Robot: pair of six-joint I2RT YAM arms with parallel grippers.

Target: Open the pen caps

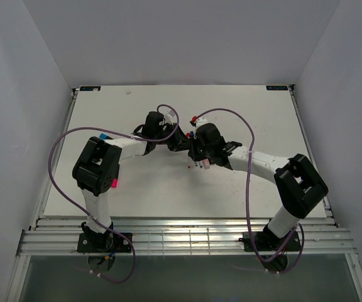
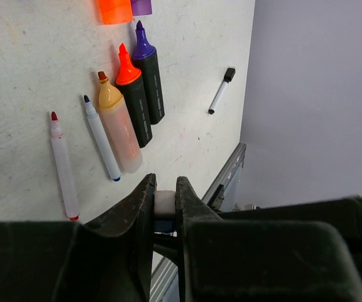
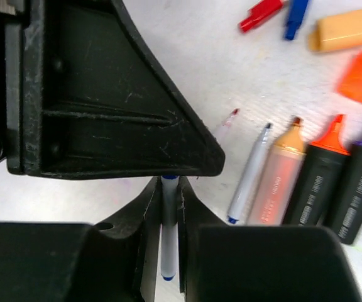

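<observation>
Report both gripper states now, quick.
Left gripper: shut on a small white object, too hidden to identify.
Right gripper: shut on a thin white pen with blue ends.

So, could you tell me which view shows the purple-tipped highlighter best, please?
Left wrist: the purple-tipped highlighter lies whole and sharp. Right wrist shows it blurred, cut by the frame edge; the top view cannot resolve it.

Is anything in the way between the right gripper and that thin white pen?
Nothing visible: the right gripper is shut on the thin white pen, whose blue top end disappears under the left gripper.
</observation>
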